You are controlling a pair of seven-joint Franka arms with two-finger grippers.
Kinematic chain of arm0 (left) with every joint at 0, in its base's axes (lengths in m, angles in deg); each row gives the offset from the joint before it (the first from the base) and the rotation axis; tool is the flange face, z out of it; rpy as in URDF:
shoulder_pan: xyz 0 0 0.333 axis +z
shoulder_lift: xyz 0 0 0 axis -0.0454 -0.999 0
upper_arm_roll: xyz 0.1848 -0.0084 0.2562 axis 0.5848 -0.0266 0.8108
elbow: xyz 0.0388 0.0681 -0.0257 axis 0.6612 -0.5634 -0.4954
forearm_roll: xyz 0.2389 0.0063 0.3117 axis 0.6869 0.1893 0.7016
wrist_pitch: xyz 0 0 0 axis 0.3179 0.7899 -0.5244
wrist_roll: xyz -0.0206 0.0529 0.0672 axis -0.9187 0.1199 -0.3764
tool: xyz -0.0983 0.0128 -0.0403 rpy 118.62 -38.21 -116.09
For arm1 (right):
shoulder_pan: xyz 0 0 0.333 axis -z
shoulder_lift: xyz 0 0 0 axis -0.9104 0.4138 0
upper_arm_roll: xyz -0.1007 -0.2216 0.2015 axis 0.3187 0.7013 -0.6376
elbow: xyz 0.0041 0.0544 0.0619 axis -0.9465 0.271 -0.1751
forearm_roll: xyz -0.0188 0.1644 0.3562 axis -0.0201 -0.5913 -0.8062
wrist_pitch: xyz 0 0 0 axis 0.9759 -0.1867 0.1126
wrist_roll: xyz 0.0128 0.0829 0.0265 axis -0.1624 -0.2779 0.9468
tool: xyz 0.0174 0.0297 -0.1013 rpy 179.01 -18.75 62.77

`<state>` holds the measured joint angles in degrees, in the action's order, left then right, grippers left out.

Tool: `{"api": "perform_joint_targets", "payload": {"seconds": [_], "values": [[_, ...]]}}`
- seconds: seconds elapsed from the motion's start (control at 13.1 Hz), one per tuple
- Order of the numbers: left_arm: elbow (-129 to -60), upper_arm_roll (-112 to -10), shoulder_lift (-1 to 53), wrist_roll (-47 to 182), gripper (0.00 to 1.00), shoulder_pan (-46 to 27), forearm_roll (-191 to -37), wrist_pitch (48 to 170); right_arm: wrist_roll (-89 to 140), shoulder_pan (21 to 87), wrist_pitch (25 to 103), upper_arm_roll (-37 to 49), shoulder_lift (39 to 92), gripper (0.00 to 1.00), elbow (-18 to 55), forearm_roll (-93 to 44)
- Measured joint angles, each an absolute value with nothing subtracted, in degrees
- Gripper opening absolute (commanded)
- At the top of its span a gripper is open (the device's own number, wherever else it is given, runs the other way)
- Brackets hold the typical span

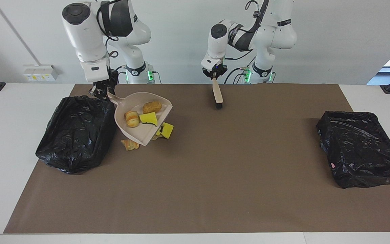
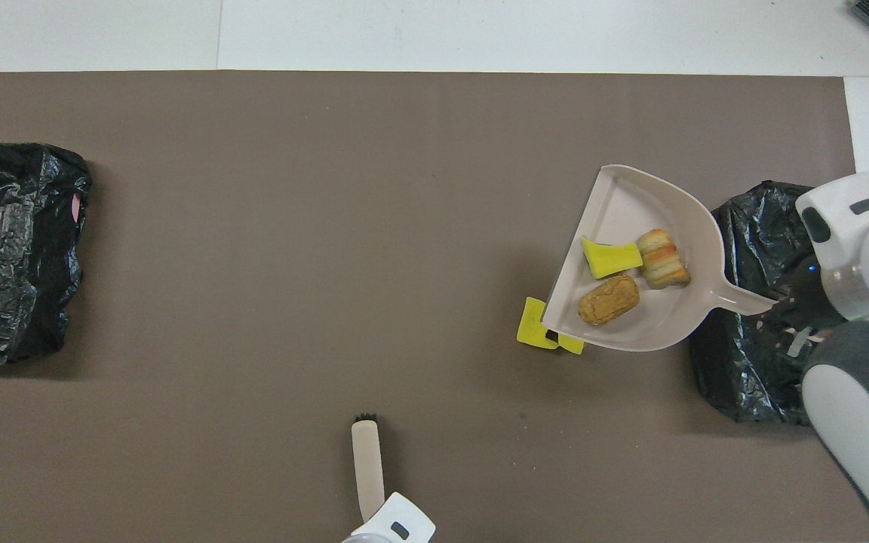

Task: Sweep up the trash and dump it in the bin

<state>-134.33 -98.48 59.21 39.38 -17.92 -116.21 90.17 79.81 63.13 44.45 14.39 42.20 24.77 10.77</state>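
Nearest the robots, the left gripper [image 1: 214,76] hangs over the mat's near edge, jaws clamped on the hand brush [image 1: 217,95], waiting. At the right arm's end, the right gripper [image 1: 101,90] is clamped on the handle of the raised dustpan [image 1: 137,130], carrying three pieces of trash [image 1: 141,114] beside the bin [image 1: 74,134]. The dump looks in hand; next the pan must swing over the black bag and tip. Farther out, yellow chunks [image 1: 166,129] and a croissant scrap [image 1: 129,144] lie on the mat [image 1: 215,176], unswept.
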Motion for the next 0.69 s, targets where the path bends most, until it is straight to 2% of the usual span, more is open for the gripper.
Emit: {"api": "perform_joint_targets", "payload": {"seconds": [0.23,0.31,0.46,0.54,0.61,0.69], "values": [[-134.5,-98.4,58.7,40.0,0.0,-17.8,-117.0,90.2,90.5,71.4,44.5,14.8,42.2,0.0,24.6,10.8],[-134.5,-98.4,58.3,40.3,0.06,-17.7,-117.4,90.2,92.7,73.9,44.9,14.9,42.2,0.0,24.5,11.1],[-134.4,-98.2,57.6,42.7,0.29,-16.8,-117.9,90.4,96.8,78.3,47.3,15.0,42.3,0.0,24.5,13.4],[-134.4,-98.2,57.6,43.9,0.36,-16.4,-118.0,90.6,98.4,80.2,48.5,15.1,42.6,0.0,24.5,14.9],[-134.4,-98.2,57.5,44.7,0.67,-15.9,-118.2,90.9,100.7,82.5,50.2,15.2,43.2,0.0,24.5,16.0],[-134.3,-98.2,57.0,45.6,0.87,-15.4,-118.3,91.3,103.2,84.9,52.2,15.3,44.0,0.0,24.5,17.4]]}}
